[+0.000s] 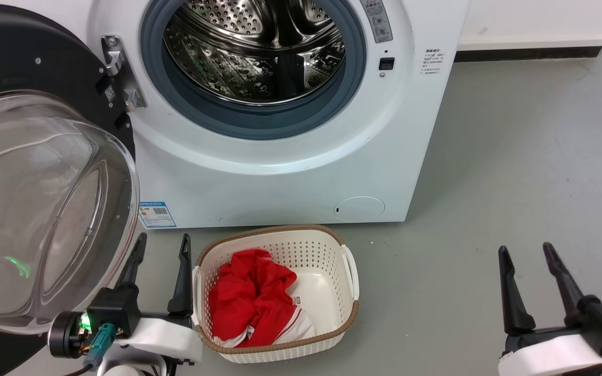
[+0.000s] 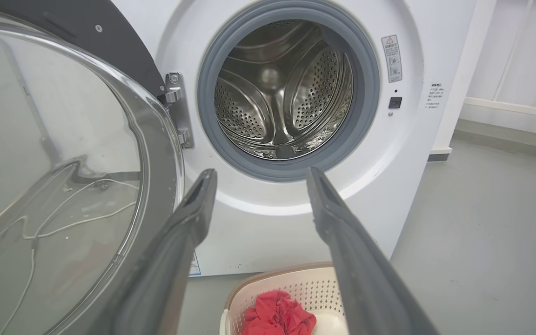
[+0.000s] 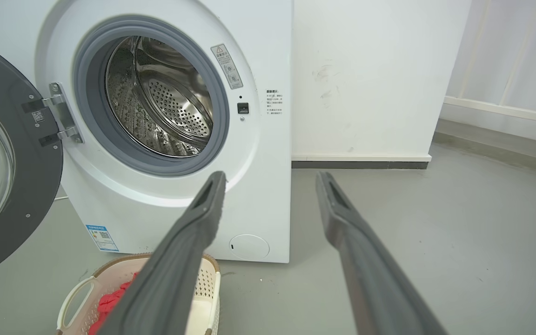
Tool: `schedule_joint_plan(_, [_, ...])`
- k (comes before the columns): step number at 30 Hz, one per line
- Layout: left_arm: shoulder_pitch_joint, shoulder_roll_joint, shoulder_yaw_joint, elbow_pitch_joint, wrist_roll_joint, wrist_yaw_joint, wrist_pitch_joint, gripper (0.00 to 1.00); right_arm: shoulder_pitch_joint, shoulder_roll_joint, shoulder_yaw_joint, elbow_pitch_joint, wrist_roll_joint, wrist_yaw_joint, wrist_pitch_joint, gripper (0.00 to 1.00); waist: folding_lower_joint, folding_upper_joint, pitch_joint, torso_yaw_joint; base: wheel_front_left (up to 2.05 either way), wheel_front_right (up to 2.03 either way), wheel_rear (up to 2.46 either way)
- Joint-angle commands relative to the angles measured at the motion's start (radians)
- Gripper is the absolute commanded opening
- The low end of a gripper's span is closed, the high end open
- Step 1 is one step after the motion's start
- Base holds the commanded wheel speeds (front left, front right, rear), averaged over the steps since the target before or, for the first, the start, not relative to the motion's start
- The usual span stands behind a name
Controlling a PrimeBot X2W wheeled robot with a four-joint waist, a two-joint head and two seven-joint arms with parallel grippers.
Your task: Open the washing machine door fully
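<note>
Two grippers: I have the left gripper (image 1: 164,237) at 7 o'clock in my head view and the right gripper (image 1: 525,249) at 4 o'clock, both pointing up toward the machine.
Left jaws: apart and holding nothing; in the left wrist view the left gripper (image 2: 261,172) frames the machine's lower front.
Right jaws: apart and empty; in the right wrist view the right gripper (image 3: 272,174) points over bare floor (image 1: 515,156), well apart from the door.
Washing machine: the washing machine (image 1: 280,172) fills 12 o'clock, with its steel drum (image 1: 259,47) exposed inside the grey rubber ring (image 1: 280,122).
Door place: the washing machine door (image 1: 39,209) hangs at 9 o'clock of the drum, carried on the hinge (image 1: 118,73) at the opening's left side.
Door facing: the disc stands upright on edge, its hinged side at the machine and its free side out to the left; the glass bowl bulges toward me.
Door seen from the right: the black inner face (image 3: 16,195) is turned toward that camera, swung wide from the opening.
Left finger and door: one finger sits at 5 o'clock of the glass, just beside the rim; I cannot tell whether it touches.
Basket: the white laundry basket (image 1: 311,250) stands on the floor at 6 o'clock of the machine, holding a red garment (image 1: 251,297).
</note>
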Motion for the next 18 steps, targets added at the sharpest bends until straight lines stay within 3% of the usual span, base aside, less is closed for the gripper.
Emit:
schedule_joint_plan(1, [0.001, -0.001, 0.000, 0.006, -0.001, 0.000, 0.000, 0.00, 0.001, 0.000, 0.000, 0.005, 0.000, 0.000, 0.000, 0.00, 0.0000, 0.0000, 0.000, 0.000, 0.00, 0.00, 0.00])
schedule_joint_plan(4, [0.017, -0.005, 0.000, 0.036, -0.003, 0.000, 0.001, 0.00, 0.019, 0.000, 0.003, 0.033, 0.001, 0.000, 0.001, 0.00, 0.0000, 0.0000, 0.000, 0.000, 0.00, 0.00, 0.00])
schedule_joint_plan(8, [0.003, -0.006, 0.017, 0.050, -0.085, -0.004, 0.031, 0.00, 0.012, -0.004, 0.007, 0.042, 0.093, 0.000, 0.008, 0.00, 0.0000, 0.0000, -0.001, 0.000, 0.00, 0.00, 0.00])
schedule_joint_plan(9, [0.002, -0.006, 0.021, 0.051, -0.149, -0.006, 0.046, 0.00, 0.001, -0.009, 0.008, 0.055, 0.161, 0.000, 0.016, 0.00, 0.0000, 0.0000, -0.002, 0.000, 0.00, 0.00, 0.00])
schedule_joint_plan(18, [0.000, -0.008, 0.027, 0.050, -0.307, -0.012, 0.079, 0.00, -0.025, -0.019, 0.012, 0.087, 0.327, 0.000, 0.034, 0.00, 0.0000, 0.0000, -0.004, 0.000, 0.00, 0.00, 0.00])
